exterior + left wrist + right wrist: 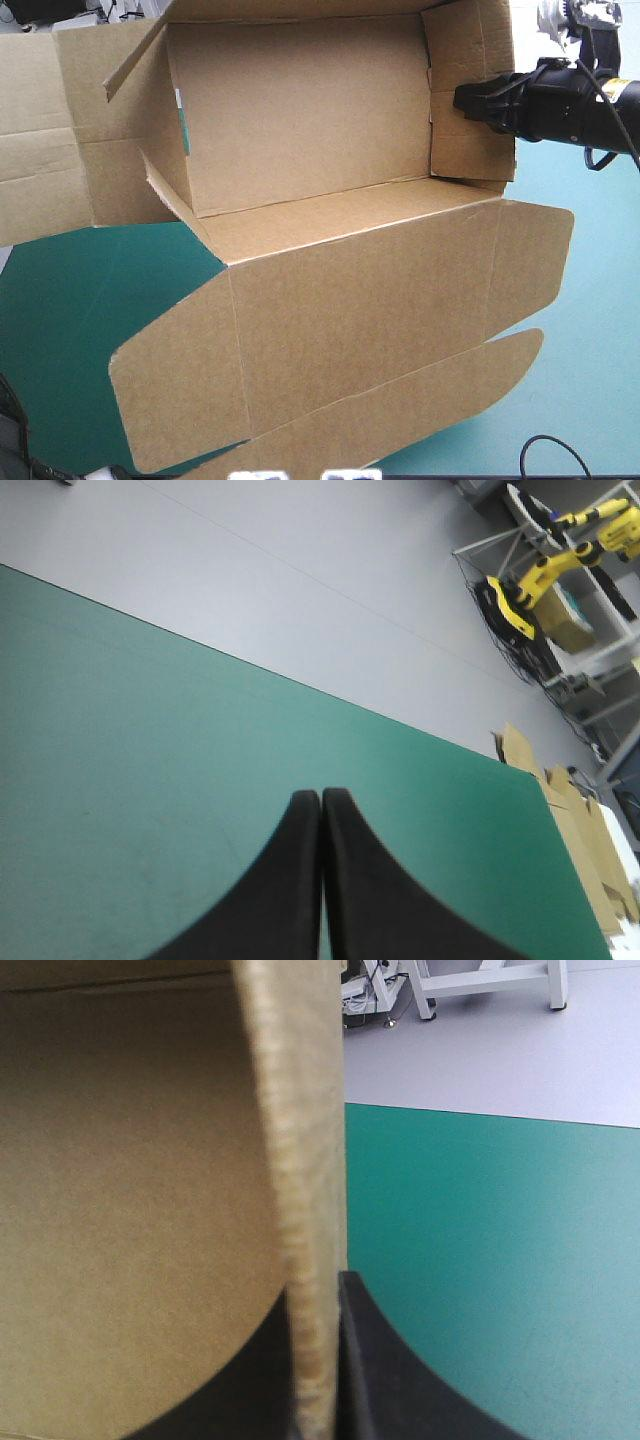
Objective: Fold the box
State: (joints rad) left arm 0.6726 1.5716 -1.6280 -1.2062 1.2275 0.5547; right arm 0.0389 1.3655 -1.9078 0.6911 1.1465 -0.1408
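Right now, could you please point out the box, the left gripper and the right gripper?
box (pixel 300 110), high view, its wide inner panel.
left gripper (pixel 321 798), left wrist view, where its shut fingertips meet.
right gripper (pixel 318 1295), right wrist view, between its fingertips, at the box wall's edge.

You have the teal-green table cover (pixel 80 300) lying smooth, showing at the near left and down the right side of the table. Along its left edge you'll find a stack of flat brown cardboard sheets (pixel 578 845), unevenly fanned. You cannot tell whether they rest on the cover or just beyond it.
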